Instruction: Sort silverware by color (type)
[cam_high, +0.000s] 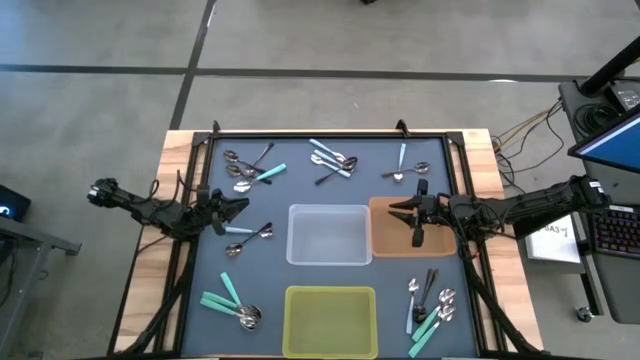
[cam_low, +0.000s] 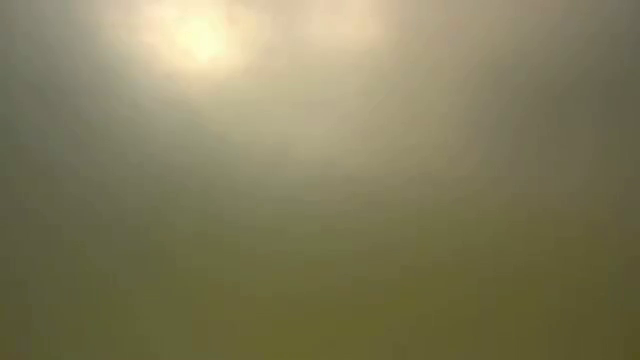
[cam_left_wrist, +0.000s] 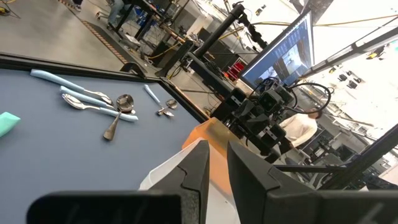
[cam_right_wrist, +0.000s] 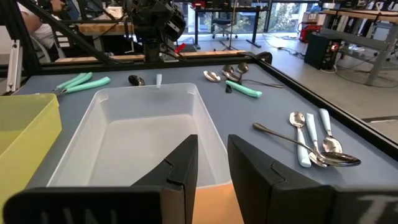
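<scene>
Spoons lie in loose groups on the blue mat: far left (cam_high: 250, 168), far middle (cam_high: 335, 160), far right (cam_high: 400, 170), mid-left (cam_high: 250, 235), near left (cam_high: 232, 305) and near right (cam_high: 430, 300). Their handles are teal, light blue or dark. My left gripper (cam_high: 243, 207) hovers level over the mat's left side, its fingers (cam_left_wrist: 199, 168) a narrow gap apart with nothing between. My right gripper (cam_high: 398, 210) hovers over the brown bin (cam_high: 390, 245). It is also narrowly open (cam_right_wrist: 212, 162) and holds nothing. It faces the clear bin (cam_right_wrist: 146, 134).
The clear bin (cam_high: 328, 235) stands mid-table, with the brown bin to its right and a yellow-green bin (cam_high: 331, 320) at the near edge. A black frame (cam_high: 300, 132) rims the mat. A monitor and desks stand beyond the table's right side.
</scene>
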